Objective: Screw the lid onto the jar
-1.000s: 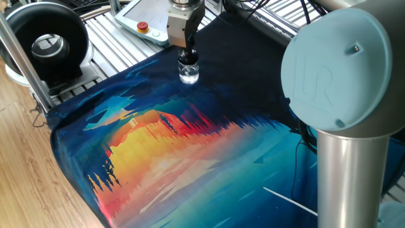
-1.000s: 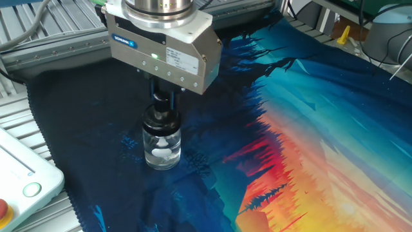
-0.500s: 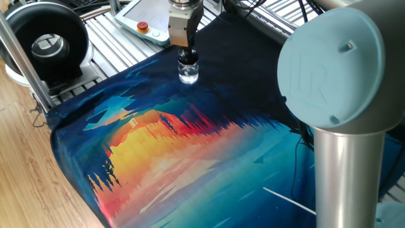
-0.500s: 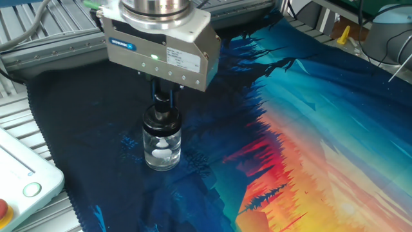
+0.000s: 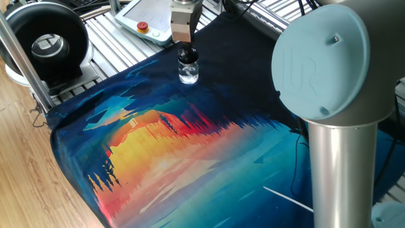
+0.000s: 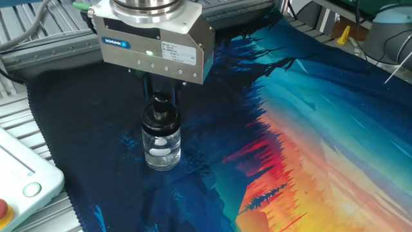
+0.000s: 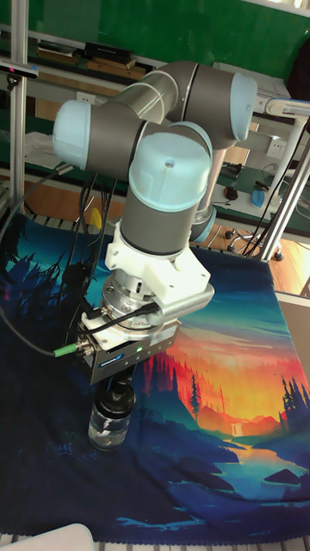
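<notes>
I am looking down at my silver two-finger gripper (image 6: 159, 96), and its dark fingers are open on either side of the knob of the small black rounded lid (image 6: 159, 118), which is sitting on the neck of the tiny clear round glass jar (image 6: 161, 147). The jar is standing upright on the dark blue end of the bright sunset-painted cloth mat (image 6: 309, 129), near the white control box with the red button (image 5: 143, 19) and well away from the big black ring-shaped device (image 5: 45, 43). I am thinking the jar could spin or tip with the lid, since nothing is holding it and the cloth is soft, and the lid could go on crooked if it is sitting a bit tilted.
</notes>
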`<control>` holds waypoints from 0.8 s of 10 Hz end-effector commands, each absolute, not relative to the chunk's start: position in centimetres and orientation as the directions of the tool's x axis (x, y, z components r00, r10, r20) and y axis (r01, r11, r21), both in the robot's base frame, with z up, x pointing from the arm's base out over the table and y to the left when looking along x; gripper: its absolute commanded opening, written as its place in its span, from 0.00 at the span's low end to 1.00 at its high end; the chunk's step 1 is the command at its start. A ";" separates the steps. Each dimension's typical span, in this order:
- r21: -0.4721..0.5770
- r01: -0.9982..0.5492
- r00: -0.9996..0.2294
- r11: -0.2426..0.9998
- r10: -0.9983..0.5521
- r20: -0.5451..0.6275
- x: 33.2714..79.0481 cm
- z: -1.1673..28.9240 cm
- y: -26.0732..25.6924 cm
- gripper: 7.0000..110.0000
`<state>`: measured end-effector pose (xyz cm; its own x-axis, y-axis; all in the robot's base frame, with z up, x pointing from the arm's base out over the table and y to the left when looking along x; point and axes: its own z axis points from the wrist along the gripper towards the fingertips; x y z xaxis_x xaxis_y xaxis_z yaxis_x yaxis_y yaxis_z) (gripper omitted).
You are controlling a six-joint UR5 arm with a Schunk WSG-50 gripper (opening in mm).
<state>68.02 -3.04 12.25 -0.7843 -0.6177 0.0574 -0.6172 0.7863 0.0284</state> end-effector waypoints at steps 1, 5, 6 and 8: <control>0.043 -0.625 -0.778 0.779 -0.627 0.046 68.1 12.2 -2.7 0.57; 0.034 -0.635 -0.770 0.772 -0.636 0.049 68.4 12.1 -3.2 0.36; 0.039 -0.646 -0.760 0.762 -0.647 0.051 68.4 12.0 -3.2 0.36; 0.061 -0.667 -0.740 0.742 -0.670 0.052 68.4 11.6 -3.1 0.36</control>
